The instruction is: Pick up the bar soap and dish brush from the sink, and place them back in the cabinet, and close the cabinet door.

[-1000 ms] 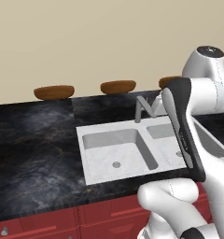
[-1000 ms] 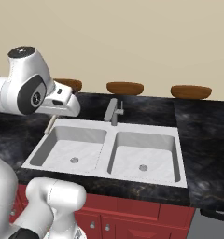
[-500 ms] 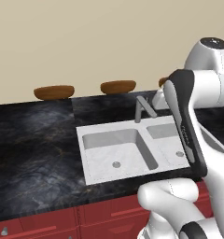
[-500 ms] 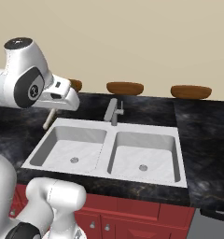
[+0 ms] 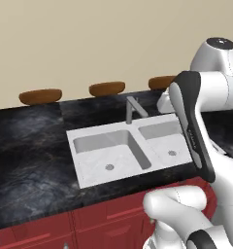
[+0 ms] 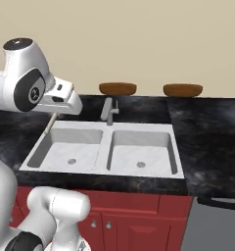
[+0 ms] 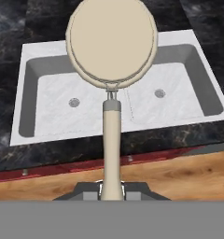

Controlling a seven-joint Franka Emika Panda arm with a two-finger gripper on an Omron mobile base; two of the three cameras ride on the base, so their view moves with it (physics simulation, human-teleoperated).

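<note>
Gripper [image 7: 111, 190] clamps dish brush [image 7: 112, 70] handle; head above sink [image 7: 30, 60].

Location type: kitchen. Indicators: a double-basin sink [image 6: 41, 152] with a faucet [image 6: 108, 111] behind its divider, set in a black marbled counter [image 6: 207, 142]. Red drawers [image 5: 45, 232] with small knobs sit below the sink. Three brown stool seats [image 5: 107, 89] line the beige wall behind the sink. A wooden floor [image 7: 179, 172] lies below the drawers.
</note>
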